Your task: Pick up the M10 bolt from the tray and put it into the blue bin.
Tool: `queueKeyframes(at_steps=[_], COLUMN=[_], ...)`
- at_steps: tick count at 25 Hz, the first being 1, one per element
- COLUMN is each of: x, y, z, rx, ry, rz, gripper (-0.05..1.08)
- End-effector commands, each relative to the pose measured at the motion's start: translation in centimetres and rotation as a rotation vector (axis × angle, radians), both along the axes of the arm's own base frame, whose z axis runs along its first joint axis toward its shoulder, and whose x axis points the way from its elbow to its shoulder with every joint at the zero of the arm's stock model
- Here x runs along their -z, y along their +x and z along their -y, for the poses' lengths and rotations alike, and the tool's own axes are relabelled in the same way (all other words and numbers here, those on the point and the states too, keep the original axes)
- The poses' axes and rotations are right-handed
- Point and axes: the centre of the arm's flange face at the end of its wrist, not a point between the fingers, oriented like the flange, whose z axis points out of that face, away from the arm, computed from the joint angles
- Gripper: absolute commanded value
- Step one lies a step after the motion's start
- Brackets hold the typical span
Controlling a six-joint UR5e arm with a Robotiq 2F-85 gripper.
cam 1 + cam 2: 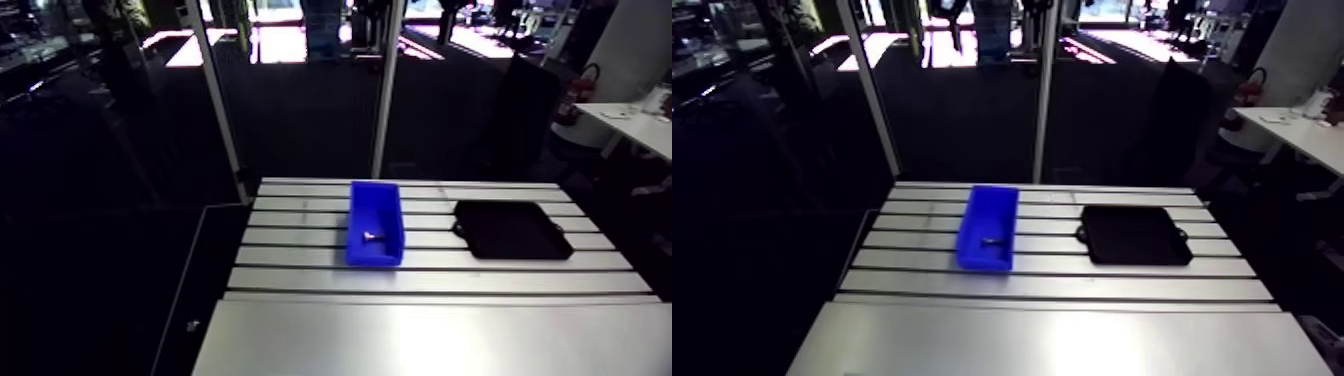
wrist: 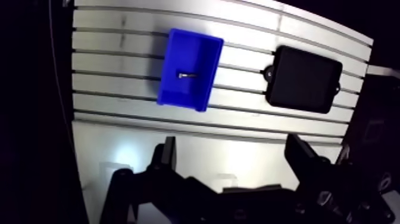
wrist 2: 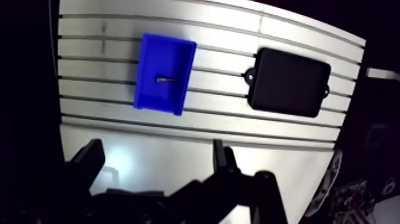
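Slotted aluminium table (image 1: 440, 330) is filling the foreground, its grooves running across and a plain smooth strip lying along the near edge. Item one: blue bin (image 1: 375, 256), sitting upright across the middle slots. Item two: M10 bolt (image 1: 371, 237), lying on its side on the bin's floor, roughly midway along, small and metallic, and apart from the walls as far as I can tell. Item three: black tray (image 1: 512, 232), flat and squarish with rounded corners and small lugs on two sides, resting on the same slots beside the bin, with a band of bare table showing between them. Item four: gripper (image 2: 232, 146), hanging high over the table's smooth strip, clear of bin and tray. In the wrist view its two dark fingers (image 2: 167, 156) are standing wide apart, gripping nothing.
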Motion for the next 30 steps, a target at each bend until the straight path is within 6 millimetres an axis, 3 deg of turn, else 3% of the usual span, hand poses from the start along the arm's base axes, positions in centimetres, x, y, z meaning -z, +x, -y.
queueKeyframes(at_steps=[1,5,9,30], x=[-4.0,-5.9,-6.0,-5.9], y=[2.7,4.7,5.4,5.1], z=[-2.7,-4.1,-5.3,-5.6], rx=[0.184,0.225,0.248,0.247], ry=[0.005,0.004,0.005,0.003], rz=[-0.043,-0.055,-0.041,-0.043], gripper=[0.02,0.02,0.02,0.02])
